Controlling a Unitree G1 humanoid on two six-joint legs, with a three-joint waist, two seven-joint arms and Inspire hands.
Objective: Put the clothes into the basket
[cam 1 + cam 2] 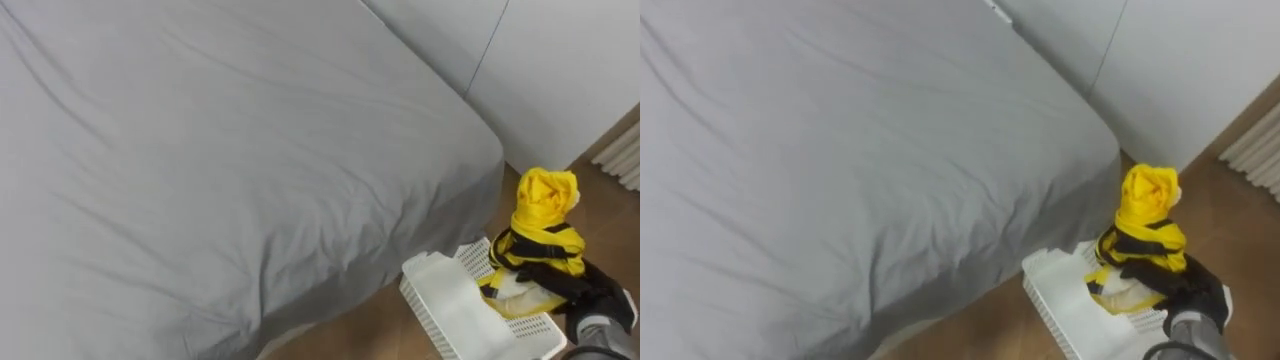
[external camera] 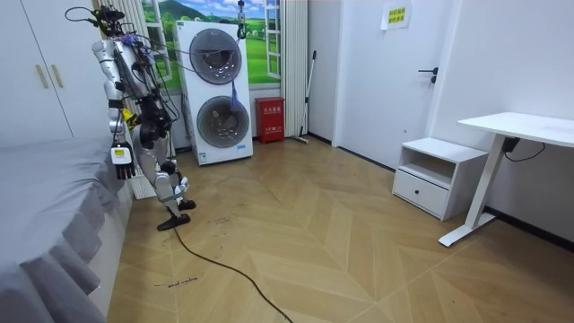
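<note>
By the bed's far corner: the robot stands upright beside the grey bed (image 1: 220,170), its head turned down over the mattress.
Right hand (image 1: 597,292): at five o'clock in the eye views, with dark fingers closed on the clothes.
Clothes (image 1: 543,215): a yellow garment with black bands, bunched upright at four o'clock. Its top rises above the hand and its lower folds reach down to the basket.
Basket (image 1: 450,300): white and slatted, on the wood floor just beside the bed's corner, at five o'clock. A pale fold of the garment lies over the slats at its three o'clock side.
Left hand (image 2: 122,164): hangs low by the bed's edge, at nine o'clock in the room view. Its fingers are too small to judge.
Writing: a yellow-green sign (image 2: 396,15) sits on the wall at one o'clock in the room view. A red box (image 2: 269,119) stands beside the stacked washing machines (image 2: 215,90). The print on both is too small to read.
Curtain (image 1: 625,155): white folds at three o'clock in the eye views.
</note>
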